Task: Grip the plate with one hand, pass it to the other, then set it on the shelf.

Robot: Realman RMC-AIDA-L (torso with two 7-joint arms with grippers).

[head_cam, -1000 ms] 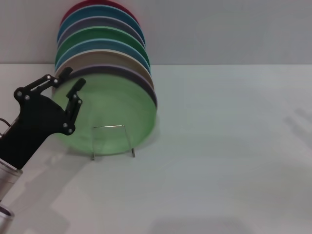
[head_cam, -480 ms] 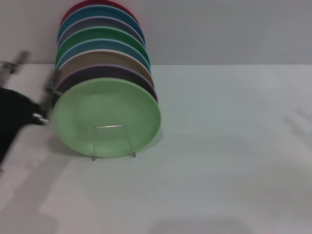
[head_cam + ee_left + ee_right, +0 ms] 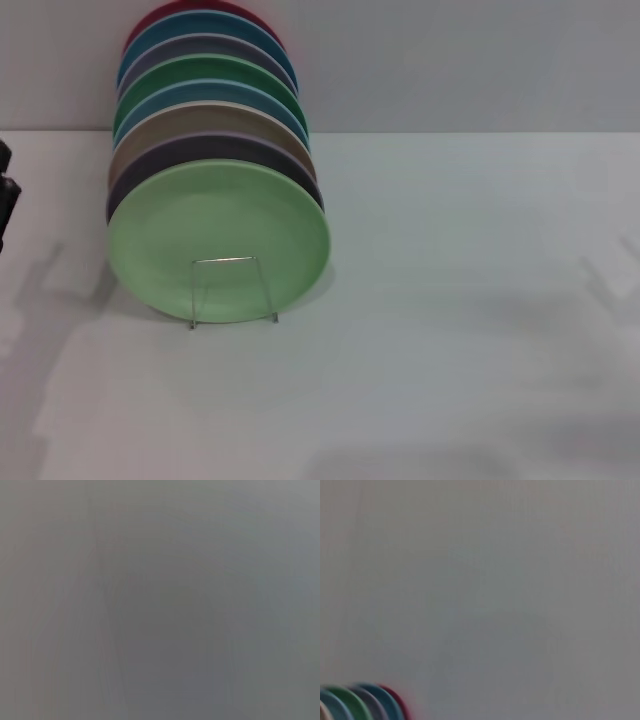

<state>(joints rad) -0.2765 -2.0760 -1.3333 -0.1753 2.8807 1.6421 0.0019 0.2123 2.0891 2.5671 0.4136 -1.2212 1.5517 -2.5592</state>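
The pale mint-green plate [image 3: 220,240] stands on edge at the front of a row of plates, leaning in the thin wire shelf [image 3: 232,290] whose front loop shows across its lower part. My left gripper [image 3: 6,195] shows only as a black sliver at the head view's left edge, well away from the plate. My right gripper is out of view in every frame. The left wrist view shows only a plain grey blur.
Behind the mint plate stand several more plates on edge: purple [image 3: 215,150], tan [image 3: 200,122], blue, darker green [image 3: 205,72], grey, teal and red. Their tops also show in the right wrist view [image 3: 365,702]. White table [image 3: 470,300] spreads to the right; a grey wall stands behind.
My left gripper let go of the mint plate's left rim and drew back left, almost out of the head view. The plate stays in the rack.
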